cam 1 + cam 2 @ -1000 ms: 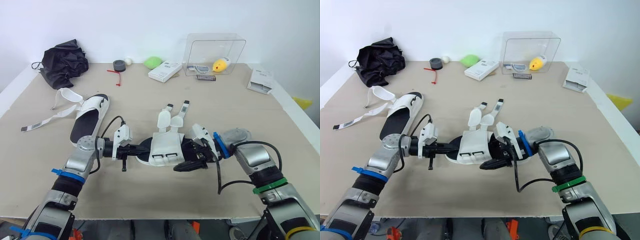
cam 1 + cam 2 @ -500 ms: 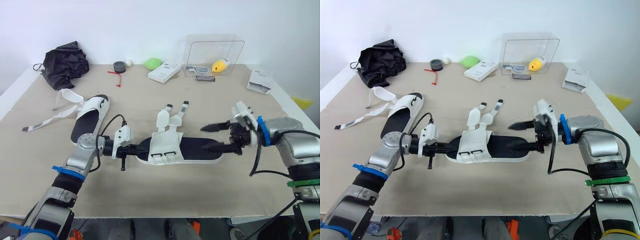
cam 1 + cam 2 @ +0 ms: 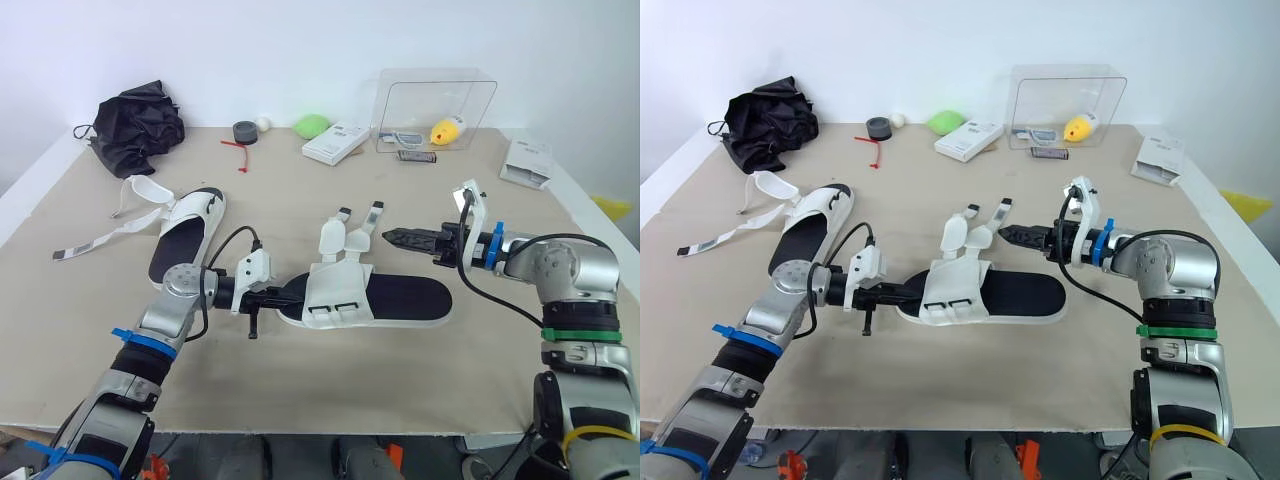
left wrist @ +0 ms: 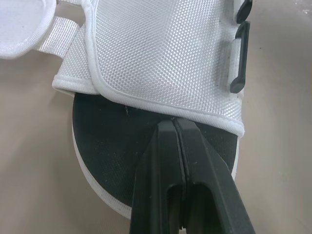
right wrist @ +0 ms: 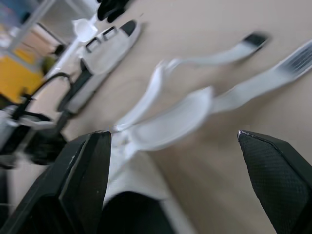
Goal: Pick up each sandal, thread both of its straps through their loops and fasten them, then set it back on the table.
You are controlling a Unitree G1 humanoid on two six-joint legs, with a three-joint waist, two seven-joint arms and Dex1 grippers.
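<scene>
On table (image 3: 300, 390), left claw (image 4: 174, 123) closed against sandal (image 3: 400, 298), right claw (image 3: 392, 236) wide open, empty.

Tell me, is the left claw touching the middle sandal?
Touching. In the left wrist view the left gripper, shut, rests on the black footbed of the sandal, its tips against the white flap with no gap.

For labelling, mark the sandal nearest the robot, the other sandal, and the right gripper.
near sandal (image 3: 410, 298): left eye view, on its black footbed.
far sandal (image 3: 175, 257): left eye view, on its black footbed.
right gripper (image 3: 390, 237): left eye view, between its fingertips.
</scene>
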